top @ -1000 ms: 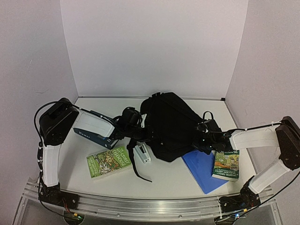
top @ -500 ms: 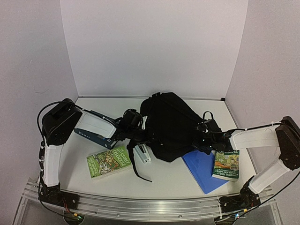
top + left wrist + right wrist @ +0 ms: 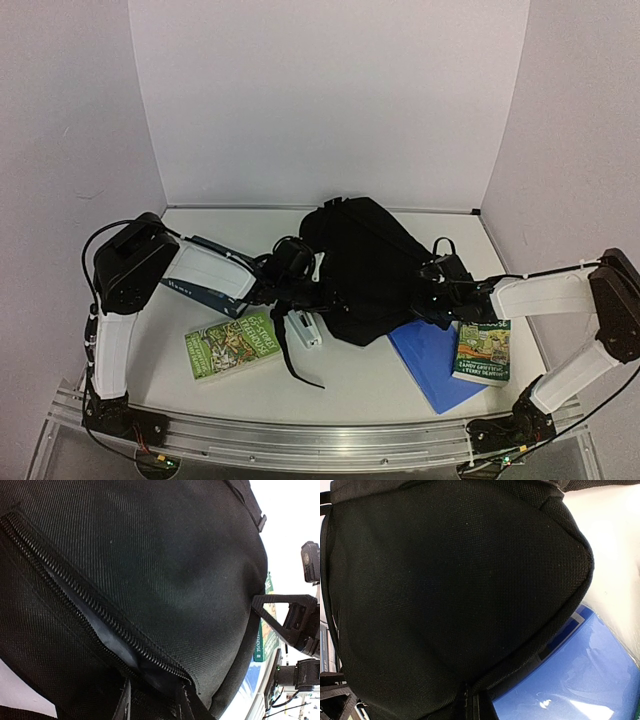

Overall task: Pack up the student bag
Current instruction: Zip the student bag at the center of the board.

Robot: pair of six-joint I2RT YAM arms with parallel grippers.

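The student bag (image 3: 365,262), a large black backpack, lies in the middle of the table. My left gripper (image 3: 303,280) is at its left edge. In the left wrist view the bag (image 3: 165,555) fills the frame, its zip (image 3: 95,615) partly open, and my left gripper (image 3: 154,705) is partly open, closing on the fabric at the zip's end. My right gripper (image 3: 436,292) is at the bag's right edge. In the right wrist view the right gripper (image 3: 470,707) is shut on the seam of the bag (image 3: 445,580).
A green book (image 3: 232,343) and a white stapler (image 3: 303,327) lie front left, and a loose bag strap (image 3: 290,358) trails forward. A dark blue book (image 3: 192,287) lies under my left arm. A blue folder (image 3: 430,368) and another green book (image 3: 483,350) lie front right.
My left gripper has moved a little to the right, closer into the bag's left side. The right arm and the bag have barely moved.
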